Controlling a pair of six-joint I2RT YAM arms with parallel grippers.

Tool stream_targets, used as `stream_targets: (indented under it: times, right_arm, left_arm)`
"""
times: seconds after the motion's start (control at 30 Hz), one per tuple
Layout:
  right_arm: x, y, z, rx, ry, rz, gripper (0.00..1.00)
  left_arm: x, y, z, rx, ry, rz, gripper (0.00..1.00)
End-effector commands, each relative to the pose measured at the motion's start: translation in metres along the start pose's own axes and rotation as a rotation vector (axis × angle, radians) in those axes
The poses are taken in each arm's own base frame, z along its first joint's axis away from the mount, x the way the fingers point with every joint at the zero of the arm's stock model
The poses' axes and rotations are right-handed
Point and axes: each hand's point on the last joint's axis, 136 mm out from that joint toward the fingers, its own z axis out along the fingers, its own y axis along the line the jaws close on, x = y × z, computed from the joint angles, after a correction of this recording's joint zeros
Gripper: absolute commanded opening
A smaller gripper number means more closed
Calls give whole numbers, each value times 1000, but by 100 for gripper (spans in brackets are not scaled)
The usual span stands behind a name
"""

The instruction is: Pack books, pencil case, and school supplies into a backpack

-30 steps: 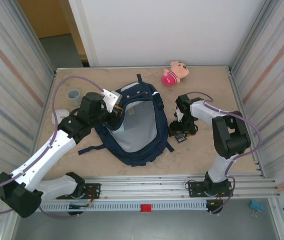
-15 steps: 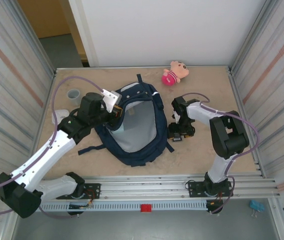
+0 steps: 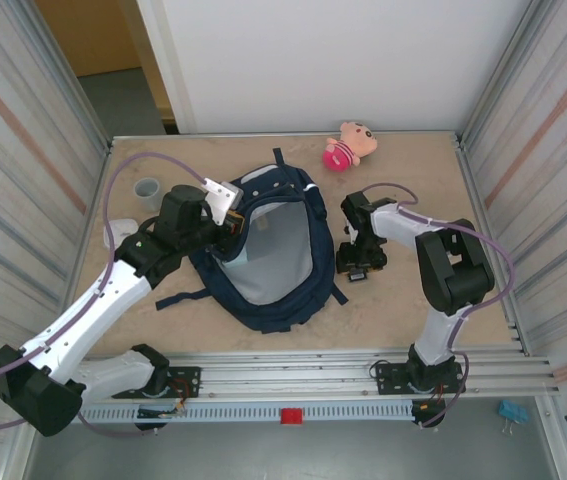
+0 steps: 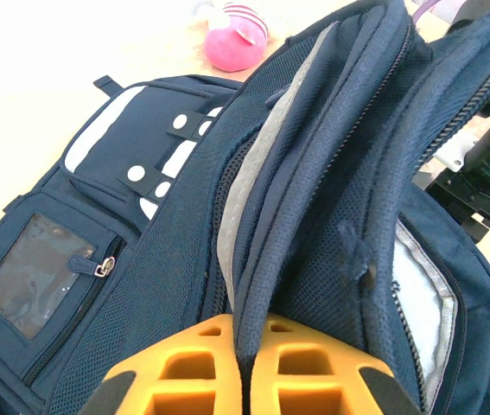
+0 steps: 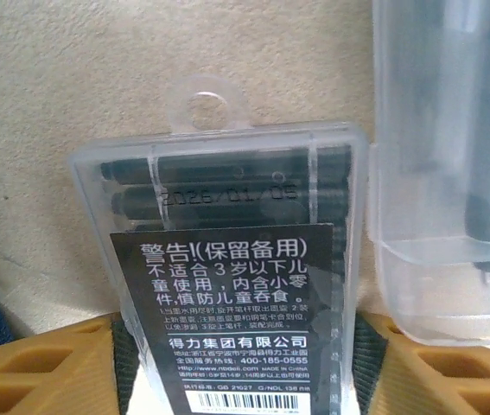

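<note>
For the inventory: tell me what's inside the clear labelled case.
Several dark slim tubes lie crosswise in the clear case; its black label hides whatever sits lower.

I'm reading a black label (image 5: 230, 316) on the clear box (image 5: 227, 173): 得力集团有限公司, 400-185-0555, MADE IN CHINA. Above it, stamped into the plastic: 2026/01/05.

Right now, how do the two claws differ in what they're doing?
The left claw is shut on the rim of the backpack; the right claw straddles a clear box lying on the table, grip unclear. The left claw meets navy fabric, the right claw see-through plastic. Both have orange fingers.
</note>
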Motion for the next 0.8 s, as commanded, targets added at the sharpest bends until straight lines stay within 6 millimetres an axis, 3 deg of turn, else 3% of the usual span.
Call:
stream_targets:
  times: [0.0,0.13,0.4,0.53,0.77]
  right_arm:
    - [-3,-5,13,54,-4,7,57]
    - [-3,2,-8,3,-43,22,52]
    - [9,18,-91,-162,-205,99,50]
    - [21,60,-132,-393,-291,116,50]
    - [28,152,-163,-695,-315,55,50]
  left_arm:
    - [-33,5,-22,-24,-140,-25,0]
    - [-36,4,-24,-21,-149,-28,0]
    - [-43,0,-28,3,-173,-35,0]
    - [-45,-2,-27,13,-185,-45,0]
    - [-48,-5,-24,37,-194,-53,0]
